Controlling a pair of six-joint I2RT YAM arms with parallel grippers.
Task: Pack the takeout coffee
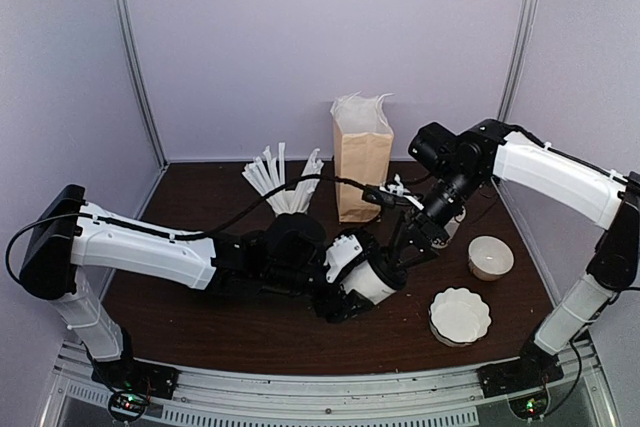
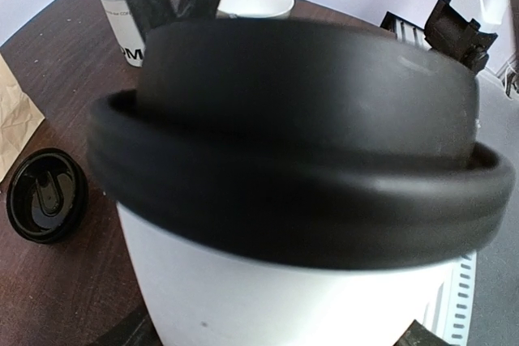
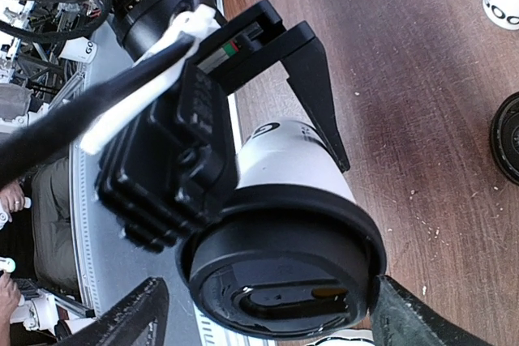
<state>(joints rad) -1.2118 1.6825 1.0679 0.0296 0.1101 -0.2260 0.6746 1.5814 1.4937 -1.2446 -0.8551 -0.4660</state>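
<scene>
Your left claw [image 1: 343, 280] clamps the takeout coffee [image 1: 376, 283]; your right claw [image 1: 403, 255], spread astride the lid [image 3: 280, 269], may dislodge it.

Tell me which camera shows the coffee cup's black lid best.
The right wrist view: it faces the lid top-on, sip slot visible. The left wrist view shows only its side, very close. The top view shows the cup small, its lid hard to make out.
</scene>
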